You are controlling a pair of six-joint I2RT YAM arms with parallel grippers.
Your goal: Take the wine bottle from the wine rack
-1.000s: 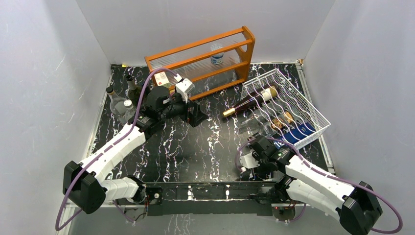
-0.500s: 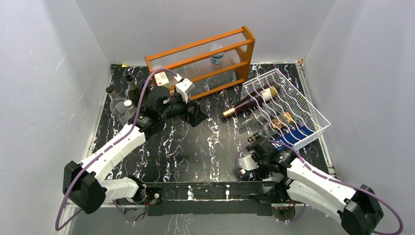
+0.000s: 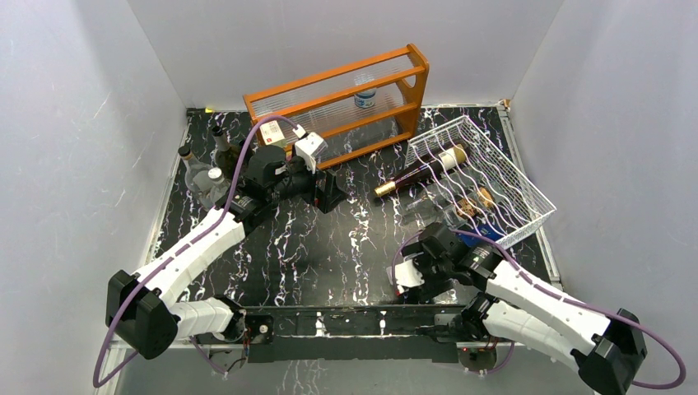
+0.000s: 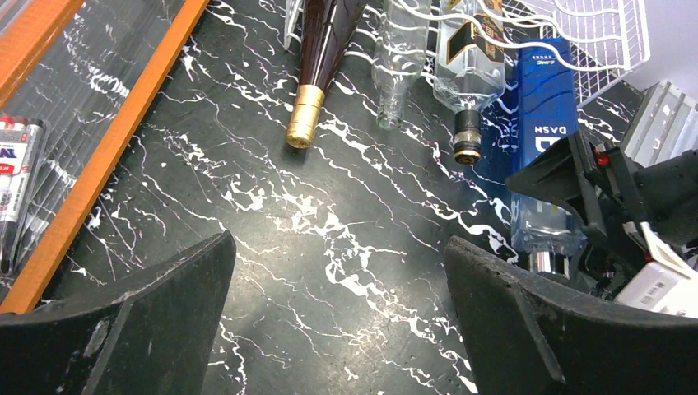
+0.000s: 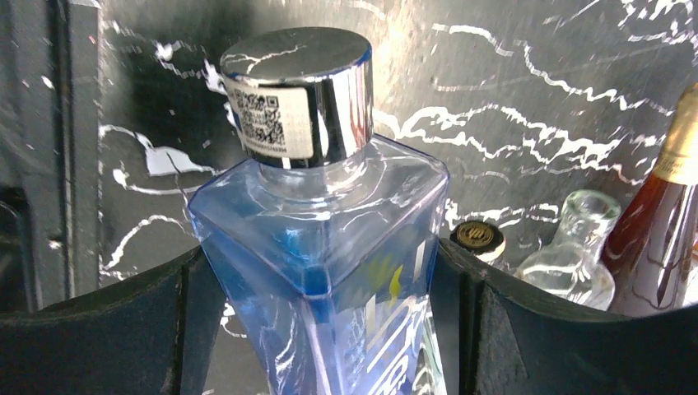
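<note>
The wine bottle (image 5: 321,222) is square-shouldered blue glass with a mirror-bright cap. It lies flat, cap toward 8 o'clock in the top view and base toward 2 o'clock, under the wavy front wire of the white wine rack (image 3: 514,160). The right gripper (image 5: 329,329) clamps its shoulders, so the pull should run along that axis. The slick glass may slip. The left gripper (image 4: 337,321) hangs spread and empty at 10 o'clock, well apart. A foil-necked brown bottle (image 4: 325,37) lies beside it on the black marbled table (image 4: 329,239).

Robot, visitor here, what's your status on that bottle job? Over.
Left pincer open, holding nothing. Right pincer shut on blue bottle, its base end at white rack edge. Neighbour bottles close alongside.
</note>
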